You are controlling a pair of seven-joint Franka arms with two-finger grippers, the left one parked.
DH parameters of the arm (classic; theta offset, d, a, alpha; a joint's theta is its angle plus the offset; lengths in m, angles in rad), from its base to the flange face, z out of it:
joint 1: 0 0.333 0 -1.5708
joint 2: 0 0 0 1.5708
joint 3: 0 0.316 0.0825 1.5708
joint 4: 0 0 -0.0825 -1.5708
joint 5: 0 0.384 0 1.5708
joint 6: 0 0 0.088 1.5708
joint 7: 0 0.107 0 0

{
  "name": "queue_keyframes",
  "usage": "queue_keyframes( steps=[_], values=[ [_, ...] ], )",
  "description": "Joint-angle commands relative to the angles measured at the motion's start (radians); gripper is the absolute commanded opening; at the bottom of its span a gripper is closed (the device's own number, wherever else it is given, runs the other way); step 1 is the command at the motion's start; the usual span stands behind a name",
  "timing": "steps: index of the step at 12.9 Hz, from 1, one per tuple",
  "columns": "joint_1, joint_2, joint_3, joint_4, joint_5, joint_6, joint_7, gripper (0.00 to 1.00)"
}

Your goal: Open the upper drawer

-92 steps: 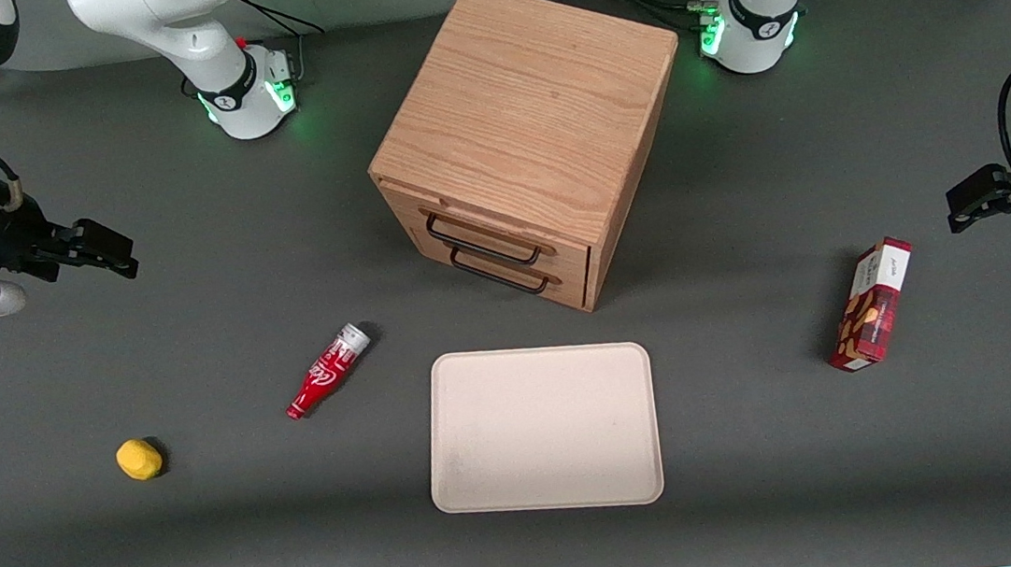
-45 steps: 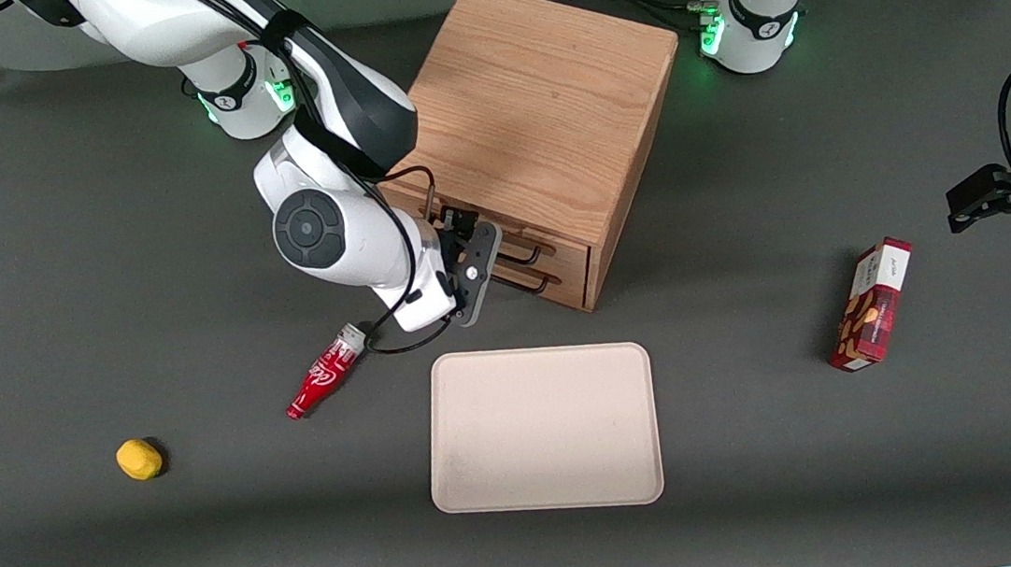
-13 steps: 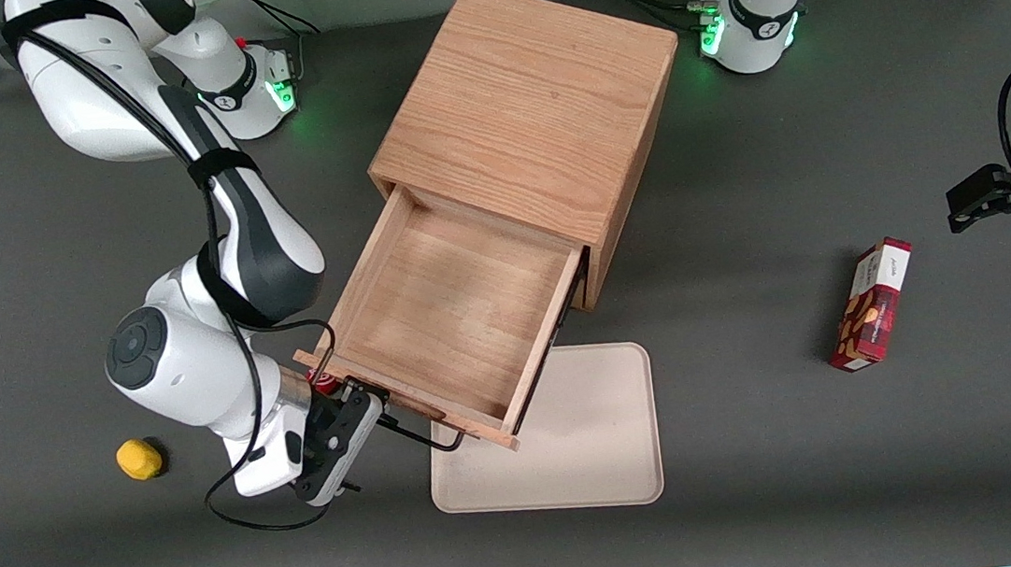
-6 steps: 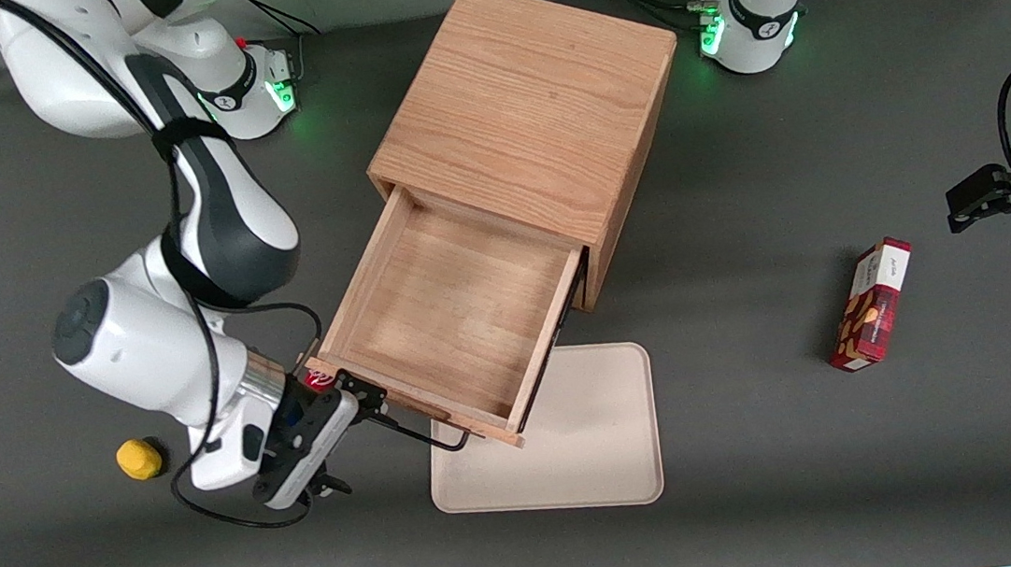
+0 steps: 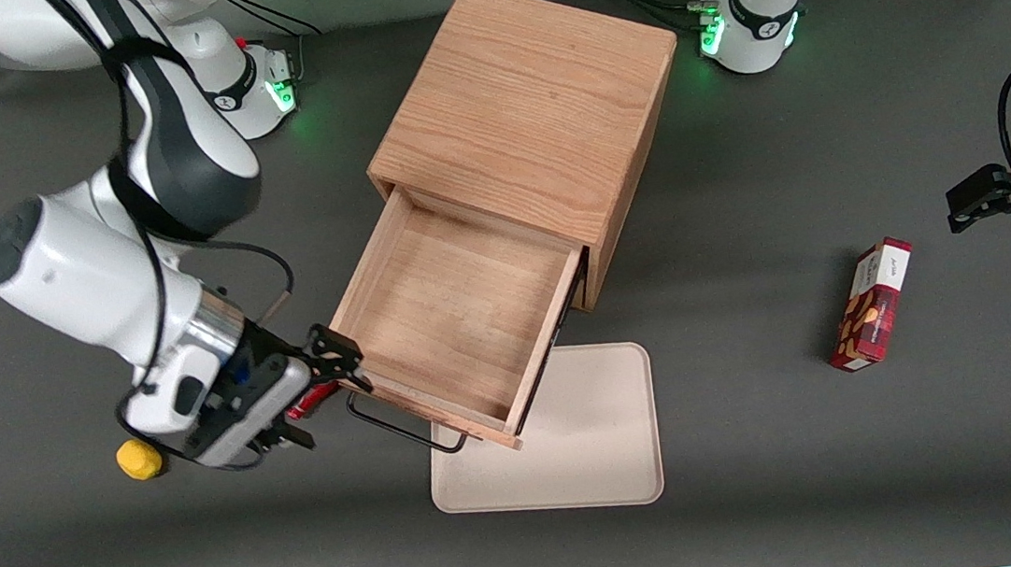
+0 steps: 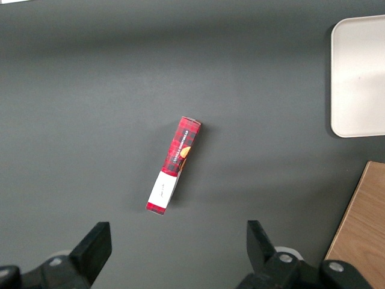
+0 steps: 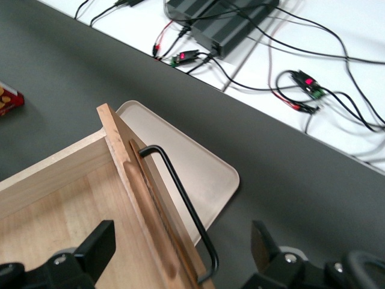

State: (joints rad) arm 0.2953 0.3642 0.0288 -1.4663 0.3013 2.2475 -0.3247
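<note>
We are looking at the upper drawer [image 5: 458, 326] standing pulled well out of the oak cabinet [image 5: 535, 121], its bare wooden floor showing and its front edge hanging over the corner of the beige tray [image 5: 597, 443] that is lying on the desk [image 5: 773, 500] nearer the front camera. The drawer's black wire handle [image 5: 403, 428] is running along its front, free of any grasp. The gripper [image 5: 327, 377] is hovering just beside the drawer's front corner, toward the working arm's end of the desk, raised above the desk, and its fingers [image 5: 336, 348] are spread apart with nothing between them. In the right wrist view we are seeing the same handle [image 7: 180, 205] from above, with the drawer's front board [image 7: 144, 198] and the tray [image 7: 198, 174] under it, and the two fingers [image 7: 99, 247] are framing that scene wide apart without touching the wood or the wire. A red bottle [image 5: 311, 400] is lying on the desk, mostly hidden under the gripper, and a small yellow object [image 5: 137, 459] is sitting near the wrist's housing. Toward the parked arm's end of the desk a red snack box [image 5: 874, 306] is lying well apart from the cabinet, and the left wrist view is showing that box [image 6: 174, 165] on the dark surface with parts of the tray and cabinet
</note>
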Motion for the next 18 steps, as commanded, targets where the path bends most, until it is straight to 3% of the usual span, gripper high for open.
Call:
queue_keyframes(
  steps=[1,2,7,10,13,18],
  values=[
    [-0.007,-0.209,-0.047,-0.242,-0.127,0.003,0.107,1.00],
    [-0.033,-0.240,-0.047,-0.267,-0.181,0.001,0.152,1.00],
    [-0.110,-0.412,-0.070,-0.459,-0.323,-0.067,0.303,1.00],
    [-0.110,-0.439,-0.165,-0.445,-0.320,-0.256,0.392,1.00],
    [-0.110,-0.429,-0.201,-0.376,-0.310,-0.376,0.515,1.00],
    [-0.111,-0.305,-0.282,-0.151,-0.306,-0.511,0.507,1.00]
  ],
)
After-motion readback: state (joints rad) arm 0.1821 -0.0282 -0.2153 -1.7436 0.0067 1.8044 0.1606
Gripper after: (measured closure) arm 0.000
